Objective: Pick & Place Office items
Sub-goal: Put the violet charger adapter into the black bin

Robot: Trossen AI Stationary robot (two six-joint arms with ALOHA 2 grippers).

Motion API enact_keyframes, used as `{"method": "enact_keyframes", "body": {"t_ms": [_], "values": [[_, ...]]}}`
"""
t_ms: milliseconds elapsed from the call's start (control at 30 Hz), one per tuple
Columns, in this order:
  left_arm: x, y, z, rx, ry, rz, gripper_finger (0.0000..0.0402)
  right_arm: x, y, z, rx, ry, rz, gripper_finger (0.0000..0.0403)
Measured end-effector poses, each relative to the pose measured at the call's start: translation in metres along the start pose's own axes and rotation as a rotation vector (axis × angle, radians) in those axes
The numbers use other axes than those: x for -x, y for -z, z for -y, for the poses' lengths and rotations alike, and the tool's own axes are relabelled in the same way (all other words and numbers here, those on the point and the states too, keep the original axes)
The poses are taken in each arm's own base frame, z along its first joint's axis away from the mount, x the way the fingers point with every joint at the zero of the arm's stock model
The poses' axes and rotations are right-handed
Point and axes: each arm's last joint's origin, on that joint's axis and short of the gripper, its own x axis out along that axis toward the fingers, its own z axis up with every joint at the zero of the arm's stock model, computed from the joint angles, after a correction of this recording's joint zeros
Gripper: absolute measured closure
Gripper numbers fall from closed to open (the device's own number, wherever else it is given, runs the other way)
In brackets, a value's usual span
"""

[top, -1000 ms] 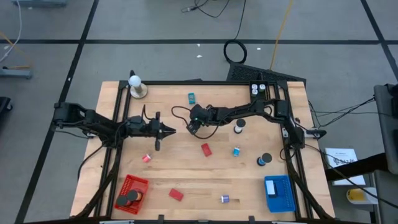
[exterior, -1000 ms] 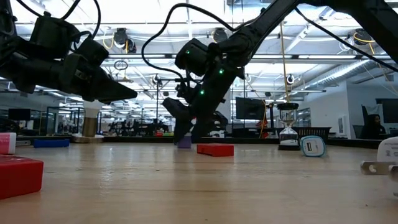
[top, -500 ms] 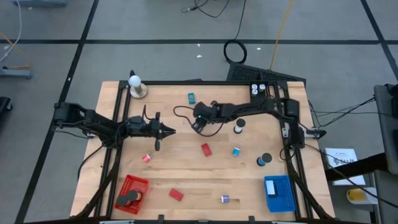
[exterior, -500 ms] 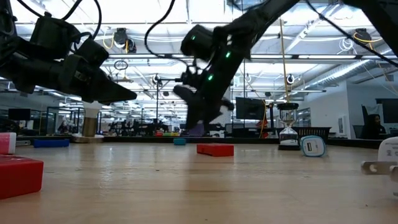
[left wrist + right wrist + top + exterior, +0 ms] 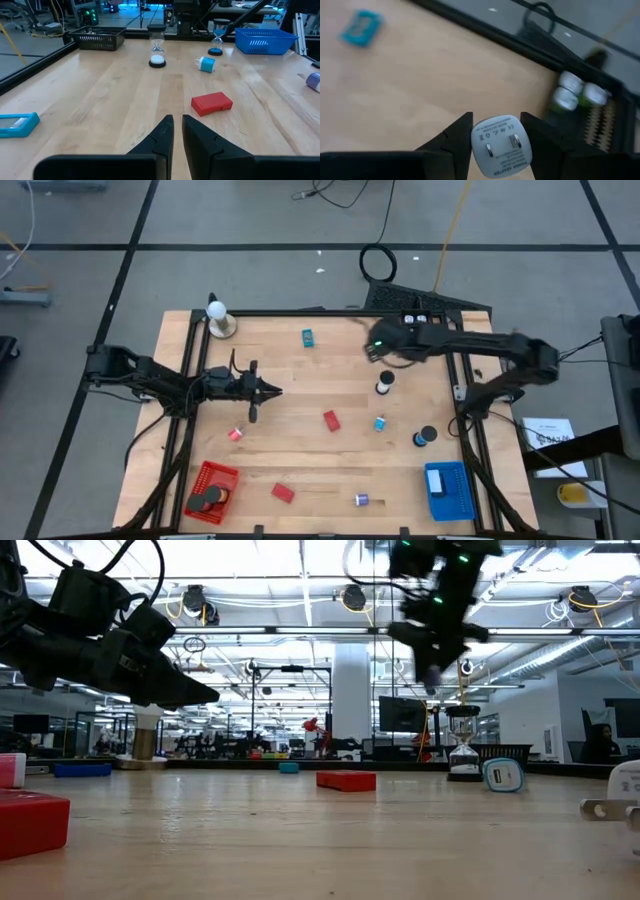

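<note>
A pale wooden desk (image 5: 300, 430) in a black frame stands on a grey tiled floor. From above, the left arm reaches in level from the left edge, its left hand (image 5: 268, 391) hovering over bare wood with fingers pressed together. The right arm stretches across the far right corner, blurred, with the right hand (image 5: 378, 343) lifted near the far edge. Scattered on the wood: a teal piece (image 5: 308, 337) at the far side, a red block (image 5: 331, 419) near the middle, a small blue block (image 5: 380, 423) beside it, a black-capped hourglass (image 5: 425, 437) at the right, another red block (image 5: 283, 493) and a purple bit (image 5: 361, 499) at the near edge. A red basket (image 5: 212, 490) sits at the near left, a blue basket (image 5: 447, 490) at the near right, and a white ball on a tan base (image 5: 219, 320) at the far left corner.

At desk level the right hand (image 5: 432, 652) hangs high against a bright hall of ceiling lights, while the left one (image 5: 190, 690) points rightward above the wood.

The left wrist view shows its fingers nearly touching, with the red block (image 5: 212, 103) ahead.

The right wrist view shows its two fingers pinching a white plug adapter (image 5: 500, 145) – prongs facing the camera – high over the wood
</note>
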Motion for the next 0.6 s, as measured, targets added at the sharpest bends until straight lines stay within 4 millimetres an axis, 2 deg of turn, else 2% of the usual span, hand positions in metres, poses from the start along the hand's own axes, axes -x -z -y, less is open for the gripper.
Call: {"method": "enact_keyframes", "body": {"t_ms": [167, 300, 433, 600], "values": [[0.000, 0.000, 0.000, -0.004, 0.000, -0.001, 0.0355, -0.032, 0.022, 0.064, -0.231, 0.075, 0.050, 0.0264], [0.000, 0.000, 0.000, -0.007, -0.002, 0.000, 0.0355, -0.063, 0.030, 0.102, -0.382, 0.058, 0.061, 0.0260], [0.000, 0.000, 0.000, -0.012, -0.011, 0.001, 0.0355, -0.086, 0.032, 0.121, -0.435, 0.068, 0.041, 0.0262], [0.000, 0.000, 0.000, -0.012, -0.011, 0.001, 0.0355, -0.101, 0.034, 0.132, -0.459, 0.129, -0.004, 0.0261]]}}
